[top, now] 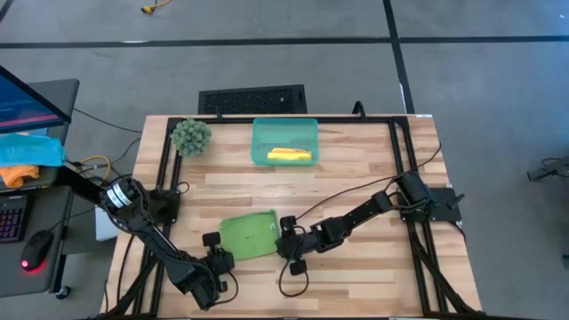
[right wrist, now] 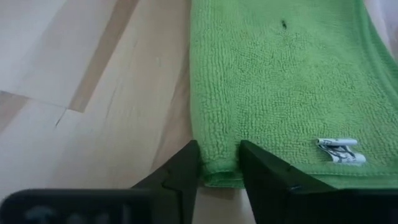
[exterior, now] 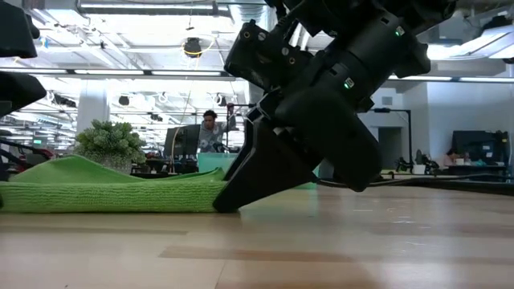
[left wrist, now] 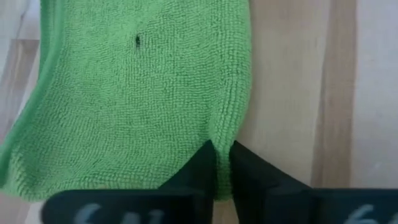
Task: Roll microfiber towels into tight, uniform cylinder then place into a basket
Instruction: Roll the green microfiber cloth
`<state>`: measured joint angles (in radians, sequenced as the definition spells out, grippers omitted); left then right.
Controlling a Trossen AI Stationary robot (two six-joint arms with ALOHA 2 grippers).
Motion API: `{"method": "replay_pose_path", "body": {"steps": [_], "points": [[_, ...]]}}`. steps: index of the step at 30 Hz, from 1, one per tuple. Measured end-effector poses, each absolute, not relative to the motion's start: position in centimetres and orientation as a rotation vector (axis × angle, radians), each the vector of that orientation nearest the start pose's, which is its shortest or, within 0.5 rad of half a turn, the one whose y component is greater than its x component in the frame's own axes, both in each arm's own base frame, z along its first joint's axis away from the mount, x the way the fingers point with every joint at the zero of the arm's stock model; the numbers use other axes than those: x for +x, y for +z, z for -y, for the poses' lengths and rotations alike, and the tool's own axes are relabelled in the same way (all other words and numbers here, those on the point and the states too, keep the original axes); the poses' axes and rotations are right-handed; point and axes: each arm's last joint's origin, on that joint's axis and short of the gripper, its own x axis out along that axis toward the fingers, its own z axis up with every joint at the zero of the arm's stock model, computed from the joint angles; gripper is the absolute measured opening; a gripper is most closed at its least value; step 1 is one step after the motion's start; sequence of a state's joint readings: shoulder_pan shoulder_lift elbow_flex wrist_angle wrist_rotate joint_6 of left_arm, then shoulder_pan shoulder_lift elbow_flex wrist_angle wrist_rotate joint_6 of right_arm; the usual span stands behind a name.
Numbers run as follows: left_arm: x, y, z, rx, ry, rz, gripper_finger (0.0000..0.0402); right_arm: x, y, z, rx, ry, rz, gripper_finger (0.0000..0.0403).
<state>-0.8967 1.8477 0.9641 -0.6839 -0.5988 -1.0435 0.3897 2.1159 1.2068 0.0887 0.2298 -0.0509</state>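
A lime green towel point(top: 247, 235) lies spread on the wooden table near its front edge, with a low hump point(exterior: 80, 164) toward its left side. My left gripper point(top: 220, 260) is at the towel's near left corner and shut on its edge point(left wrist: 222, 158). My right gripper point(top: 284, 242) is at the near right corner, with cloth between its fingers point(right wrist: 219, 168). The teal basket point(top: 260, 133) stands at the far middle of the table. A rolled yellow towel point(top: 291, 156) lies inside it. My left gripper pinches the green towel's side hem point(left wrist: 229, 140) close to a corner between its two fingers, which stand almost together. The fingers slant down from the table's near left. The cloth lies on the table. How many layers are pinched cannot be seen. My right gripper has the green towel's hemmed corner point(right wrist: 219, 163) between its two fingers, one on each side of it. The fingers slant down from the table's right point(exterior: 237, 193). The corner rests on the table and the cloth is slack.
A fuzzy green ball plant point(top: 190, 135) stands at the far left corner. A black frame point(top: 400, 178) runs along the table's sides. Bare wood lies between the towel and the basket. People and desks show in the room behind.
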Motion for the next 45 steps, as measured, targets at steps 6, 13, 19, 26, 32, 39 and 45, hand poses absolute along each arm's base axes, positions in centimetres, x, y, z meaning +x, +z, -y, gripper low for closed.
{"method": "replay_pose_path", "body": {"steps": [6,13,19,26,32,39,45], "points": [[19.6,11.4,21.8,0.126,0.380,-1.045,0.0007,39.1,10.3,-15.4,-0.245,0.170,-0.788,0.0082],[19.6,11.4,21.9,0.084,0.394,-1.044,0.0007,39.0,10.3,-15.6,-0.247,0.173,-0.795,0.0011],[19.6,11.6,21.9,0.020,0.415,-1.044,0.0003,39.1,10.9,-16.3,-0.233,0.177,-0.828,0.0029],[19.6,12.3,22.1,-0.077,0.395,-1.076,0.0004,39.3,12.1,-17.7,-0.247,0.199,-0.849,0.0008],[19.8,12.9,22.6,-0.180,0.345,-1.096,0.0004,39.0,12.6,-18.9,-0.215,0.201,-0.864,0.0019],[20.2,14.4,22.5,-0.337,0.310,-1.115,0.0004,39.1,13.4,-19.9,-0.130,0.286,-0.888,0.0009],[20.7,15.8,21.6,-0.504,0.326,-1.166,0.0004,39.5,14.3,-20.3,0.007,0.357,-0.912,0.0017]]}}
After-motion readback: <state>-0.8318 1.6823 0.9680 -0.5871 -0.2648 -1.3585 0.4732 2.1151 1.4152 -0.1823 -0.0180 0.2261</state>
